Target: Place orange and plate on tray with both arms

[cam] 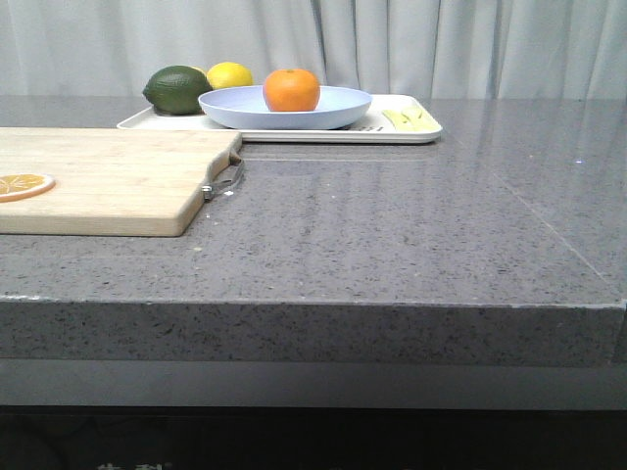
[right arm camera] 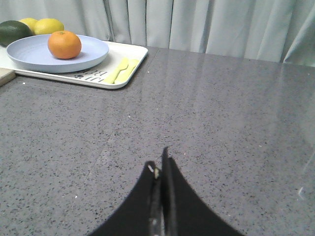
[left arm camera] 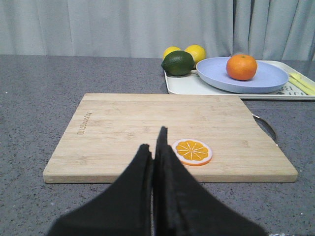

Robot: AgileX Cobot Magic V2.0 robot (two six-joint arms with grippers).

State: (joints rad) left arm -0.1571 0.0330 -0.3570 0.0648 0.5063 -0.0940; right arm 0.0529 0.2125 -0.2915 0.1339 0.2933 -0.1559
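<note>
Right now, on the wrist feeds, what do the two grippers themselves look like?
Both look the same: matte black. The left gripper shows two broad fingers tapering to blunt points, with no markings or cables visible. The right gripper has the same dark wedge shape, narrower at the tips, with a small pale fleck along the seam between its fingers. The front view shows neither arm.
</note>
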